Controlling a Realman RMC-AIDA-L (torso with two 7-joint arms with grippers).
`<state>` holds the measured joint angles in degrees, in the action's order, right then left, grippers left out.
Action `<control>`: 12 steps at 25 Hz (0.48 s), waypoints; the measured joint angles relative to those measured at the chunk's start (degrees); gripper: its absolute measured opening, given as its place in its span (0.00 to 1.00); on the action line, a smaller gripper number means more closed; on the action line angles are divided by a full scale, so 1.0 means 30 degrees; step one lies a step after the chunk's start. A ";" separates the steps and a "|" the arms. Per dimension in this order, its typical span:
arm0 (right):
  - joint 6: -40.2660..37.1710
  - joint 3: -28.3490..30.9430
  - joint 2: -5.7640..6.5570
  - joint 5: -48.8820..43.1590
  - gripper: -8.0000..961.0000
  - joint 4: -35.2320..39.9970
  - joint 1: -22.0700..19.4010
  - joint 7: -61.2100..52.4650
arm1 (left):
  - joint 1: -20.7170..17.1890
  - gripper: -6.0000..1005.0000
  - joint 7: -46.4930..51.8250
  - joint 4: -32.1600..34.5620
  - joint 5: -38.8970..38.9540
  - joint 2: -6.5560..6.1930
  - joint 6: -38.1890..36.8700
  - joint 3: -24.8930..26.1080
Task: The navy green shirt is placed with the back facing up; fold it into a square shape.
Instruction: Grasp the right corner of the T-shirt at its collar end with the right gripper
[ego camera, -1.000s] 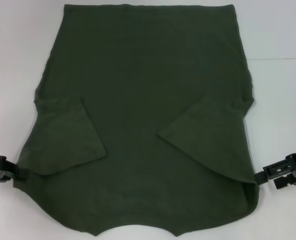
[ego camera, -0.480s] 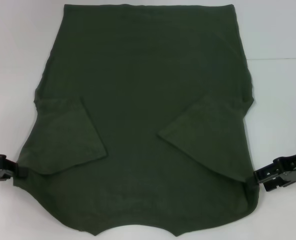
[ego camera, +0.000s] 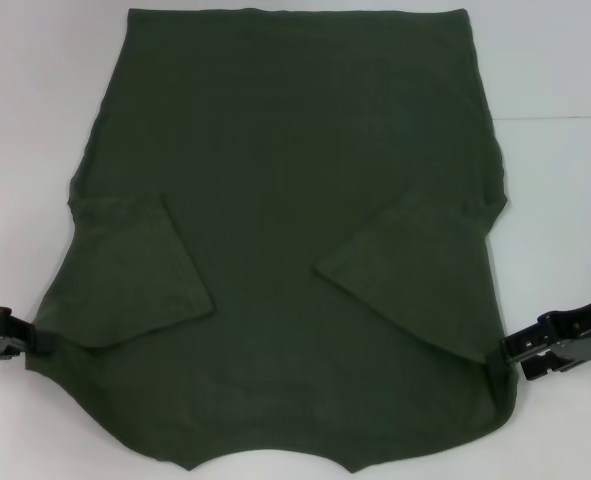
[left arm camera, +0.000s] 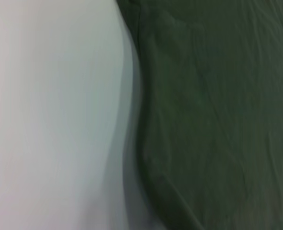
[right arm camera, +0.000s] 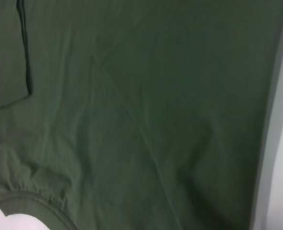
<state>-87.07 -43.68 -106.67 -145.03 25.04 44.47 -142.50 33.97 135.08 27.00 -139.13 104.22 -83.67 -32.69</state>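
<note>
At the shirt's left edge, near the shoulder end, left end effector [ego camera: 23,342] sits low on the counter [ego camera: 555,200], tip touching or overlapping the fabric edge. It's clenched on cloth.

Right end effector [ego camera: 510,352] mirrors it at the right edge, tip right at the fabric where the folded sleeve's fold meets the side. Grip state not readable on this one. Its body angles up and outward toward the picture's right edge.

Navy green shirt [ego camera: 295,180] lies flat on the white counter, spread wide, filling most of the head view. Neck cutout is at the near edge, hem at the far edge. Both short sleeves are folded inward onto the body: left sleeve [ego camera: 135,275] as a flap lying over the left side, right sleeve [ego camera: 415,275] as a triangular flap pointing toward centre. The two flaps are well apart, with plain fabric between them.

Left wrist view: shirt's side edge [left arm camera: 146,143] curving against bare counter [left arm camera: 50,120], fabric lying flat with light creases. Right wrist view: mostly fabric [right arm camera: 141,110], a ribbed neckline edge [right arm camera: 31,201] in one corner, a strip of counter [right arm camera: 280,158] along one side.
</note>
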 joint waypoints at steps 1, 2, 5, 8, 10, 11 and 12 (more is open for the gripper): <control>0.0033 -0.0059 -0.0049 -0.0044 0.75 0.0000 0.0011 -0.0022 | 0.0003 0.05 0.0001 0.0000 -0.0001 0.0000 0.0002 0.0004; 0.0105 -0.0148 -0.0102 -0.0051 0.75 0.0001 0.0015 -0.0040 | 0.0006 0.05 0.0000 -0.0001 -0.0001 0.0000 0.0001 0.0012; 0.0308 -0.0373 -0.0199 -0.0057 0.74 0.0001 0.0014 -0.0089 | 0.0026 0.05 0.0000 -0.0005 -0.0001 0.0000 -0.0003 0.0029; 0.0427 -0.0400 -0.0226 -0.0057 0.70 0.0003 0.0021 -0.0102 | 0.0071 0.05 0.0000 -0.0005 -0.0001 0.0000 -0.0030 0.0029; 0.0435 -0.0374 -0.0236 -0.0057 0.62 0.0024 0.0036 -0.0105 | 0.0087 0.05 0.0000 -0.0005 -0.0001 0.0000 -0.0064 0.0029; 0.0434 -0.0360 -0.0237 -0.0057 0.58 0.0037 0.0042 -0.0105 | 0.0096 0.05 0.0000 -0.0005 -0.0001 0.0000 -0.0073 0.0029; 0.0435 -0.0358 -0.0237 -0.0057 0.54 0.0050 0.0042 -0.0105 | 0.0103 0.05 0.0000 -0.0005 -0.0001 0.0000 -0.0078 0.0029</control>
<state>-85.77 -44.75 -107.39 -145.21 25.19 44.59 -142.82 34.28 135.08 26.98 -139.13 104.22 -83.90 -32.60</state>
